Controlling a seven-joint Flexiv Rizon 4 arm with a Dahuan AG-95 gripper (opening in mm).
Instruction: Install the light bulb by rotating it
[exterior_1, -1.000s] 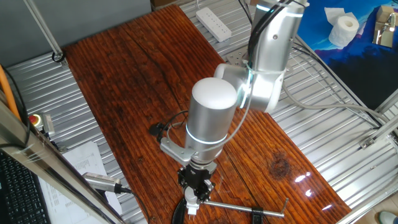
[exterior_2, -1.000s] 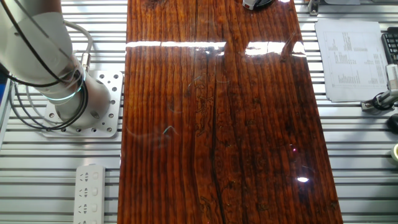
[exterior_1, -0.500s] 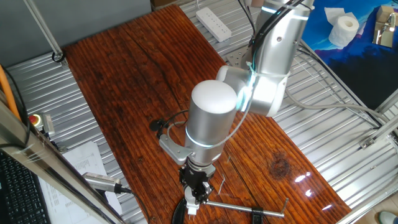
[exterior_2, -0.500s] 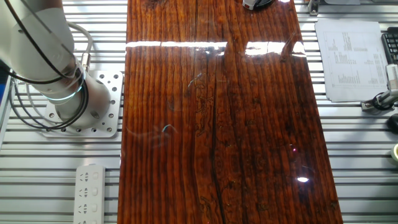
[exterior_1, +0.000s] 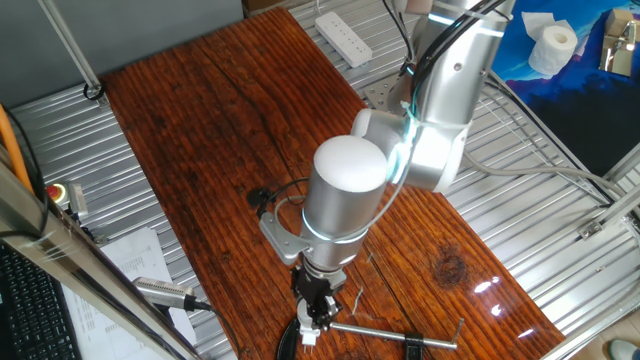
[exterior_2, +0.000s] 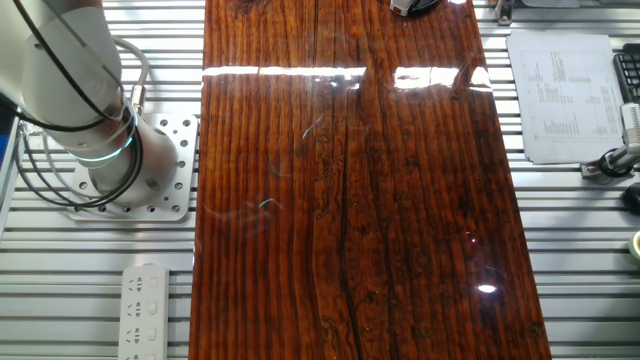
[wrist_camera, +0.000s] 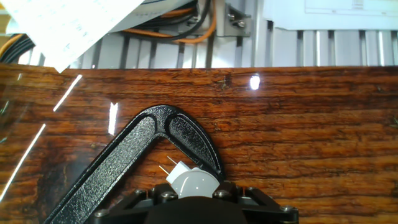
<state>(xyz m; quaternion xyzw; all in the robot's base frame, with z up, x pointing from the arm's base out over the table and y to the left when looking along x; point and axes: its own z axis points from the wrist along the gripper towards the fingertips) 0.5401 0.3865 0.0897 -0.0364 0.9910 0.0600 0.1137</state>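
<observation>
You have the gripper (exterior_1: 312, 322) clenched on the small white frosted light bulb (wrist_camera: 190, 182), its pale base with two thin pins pointing at the black V-shaped bracket (wrist_camera: 134, 163) on the wooden surface (exterior_1: 220, 130). Risk: tilted pins may miss the socket; rotating then would bend them.

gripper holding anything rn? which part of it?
Yes: the gripper holds the light bulb by its rounded dome; the narrow base with two pins points outward.
</observation>
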